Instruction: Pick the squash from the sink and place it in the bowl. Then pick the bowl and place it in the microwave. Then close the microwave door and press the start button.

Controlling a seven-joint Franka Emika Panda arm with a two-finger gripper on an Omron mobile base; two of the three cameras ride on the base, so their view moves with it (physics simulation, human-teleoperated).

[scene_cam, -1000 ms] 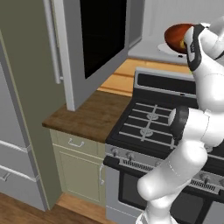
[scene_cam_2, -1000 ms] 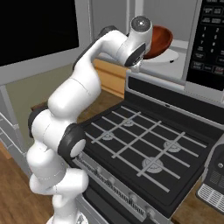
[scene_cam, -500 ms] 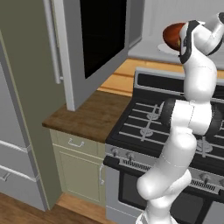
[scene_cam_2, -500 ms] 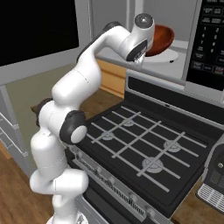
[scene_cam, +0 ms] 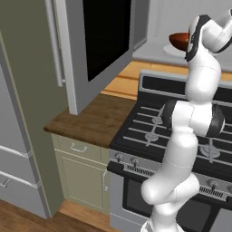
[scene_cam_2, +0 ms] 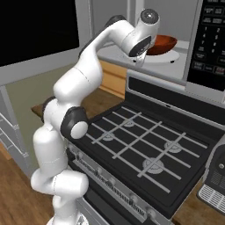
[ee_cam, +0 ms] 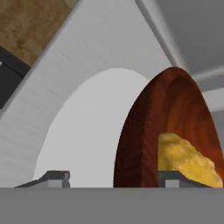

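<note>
The reddish-brown bowl [ee_cam: 144, 131] rests on the white turntable plate [ee_cam: 83, 131] inside the microwave [scene_cam_2: 132, 59]. The lumpy yellow squash [ee_cam: 188, 159] lies in it. My gripper [ee_cam: 113, 178] is open, its two fingertips [ee_cam: 52, 177] standing wide on either side of the bowl's near rim, one outside and one inside, and not pressing on it. From the base, the bowl [scene_cam: 179, 40] [scene_cam_2: 161, 42] shows just past my wrist. The microwave door [scene_cam: 99, 36] hangs wide open to the left. The sink is out of view.
The black stove top [scene_cam_2: 140, 140] with its grates lies below the microwave. The microwave's button panel [scene_cam_2: 211, 39] is on the right. A wooden counter [scene_cam: 86, 118] over pale cabinets sits left of the stove, beside a tall grey fridge [scene_cam: 18, 136].
The fingers have spread apart and let go of the bowl's rim. The bowl stays on the turntable plate. My arm's elbow has swung a little.
</note>
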